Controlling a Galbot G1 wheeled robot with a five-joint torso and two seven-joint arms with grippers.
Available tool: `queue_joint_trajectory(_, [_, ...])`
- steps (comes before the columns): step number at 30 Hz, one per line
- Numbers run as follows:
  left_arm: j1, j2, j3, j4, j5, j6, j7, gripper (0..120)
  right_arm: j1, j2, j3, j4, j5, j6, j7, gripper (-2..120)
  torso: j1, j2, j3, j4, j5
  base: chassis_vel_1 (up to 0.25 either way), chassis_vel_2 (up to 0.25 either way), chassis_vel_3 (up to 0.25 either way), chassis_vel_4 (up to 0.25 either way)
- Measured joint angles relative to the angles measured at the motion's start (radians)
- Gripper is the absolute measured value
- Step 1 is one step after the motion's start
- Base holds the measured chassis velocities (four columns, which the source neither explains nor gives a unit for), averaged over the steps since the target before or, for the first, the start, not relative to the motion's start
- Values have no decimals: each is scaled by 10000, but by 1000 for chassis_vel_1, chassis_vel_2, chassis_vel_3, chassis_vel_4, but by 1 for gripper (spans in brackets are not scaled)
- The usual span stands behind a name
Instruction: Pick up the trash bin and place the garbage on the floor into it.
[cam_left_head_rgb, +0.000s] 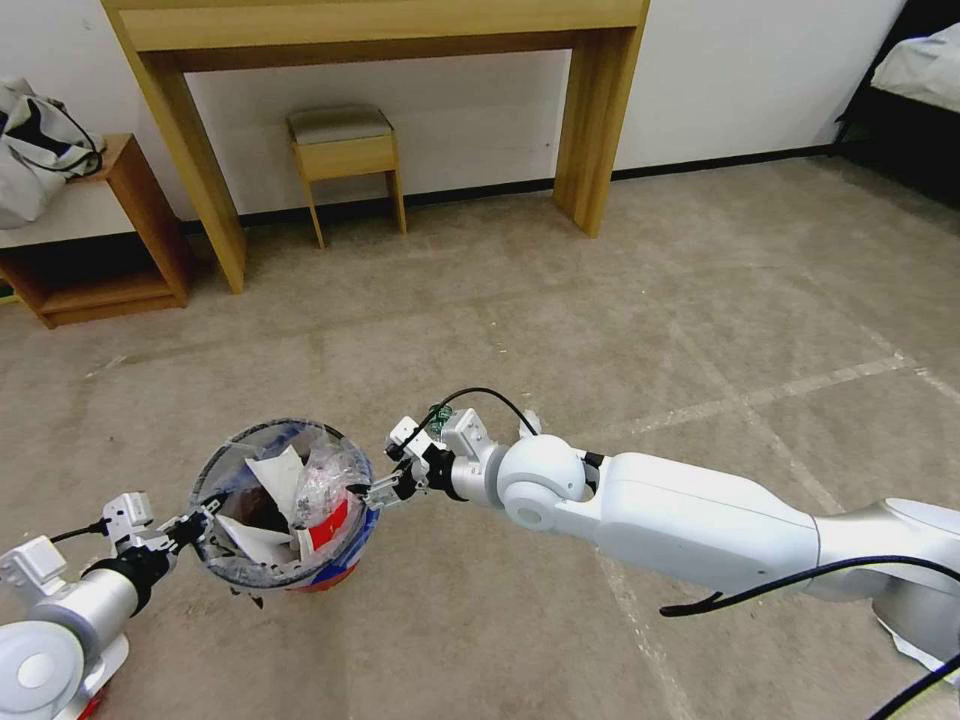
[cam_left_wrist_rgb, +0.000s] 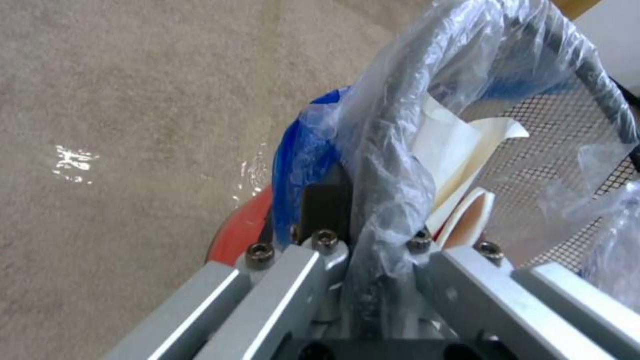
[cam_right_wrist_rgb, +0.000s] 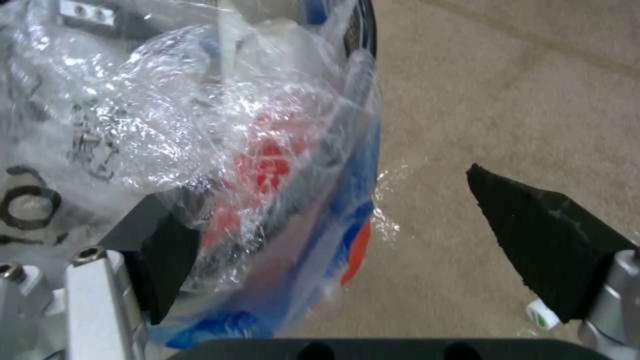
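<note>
The trash bin (cam_left_head_rgb: 203, 487), red-based and lined with a clear-and-blue bag, hangs just above the carpeted floor (cam_left_head_rgb: 600, 330). My left gripper (cam_left_head_rgb: 195, 525) is shut on its dark rim (cam_left_wrist_rgb: 393, 125), pinching the liner too. Garbage lies inside: white sheets of paper or card, a red wrapper (cam_left_head_rgb: 330, 522) and crumpled clear plastic (cam_right_wrist_rgb: 167, 115). My right gripper (cam_left_head_rgb: 385, 490) is open at the opposite side of the bin. It straddles the rim: one pad (cam_right_wrist_rgb: 160, 265) sits inside behind the plastic and the other pad (cam_right_wrist_rgb: 547, 240) outside over the carpet.
A wooden desk (cam_left_head_rgb: 590, 120) stands at the wall with a small stool (cam_left_head_rgb: 345, 150) under it. A low shelf (cam_left_head_rgb: 120, 230) holding a bag is at the far left, and a bed (cam_left_head_rgb: 920, 80) at the far right. Whitish tape lines (cam_left_head_rgb: 800, 385) cross the carpet. A white scrap (cam_left_head_rgb: 920, 645) lies below my right arm.
</note>
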Motion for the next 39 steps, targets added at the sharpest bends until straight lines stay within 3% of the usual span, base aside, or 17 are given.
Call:
queue_joint_trajectory(16, [36, 3, -35, -52, -3, 0, 21, 1, 113, -139, -17, 380, 303, -100, 216, 93, 0, 0, 0, 0, 0, 0, 0, 0, 0])
queue_joint_trajectory(39, [84, 61, -143, -130, -121, -1, -11, 1, 39, -166, 186, 925, 1812, -649, 392, 93, 0, 0, 0, 0, -2, 0, 0, 0, 0])
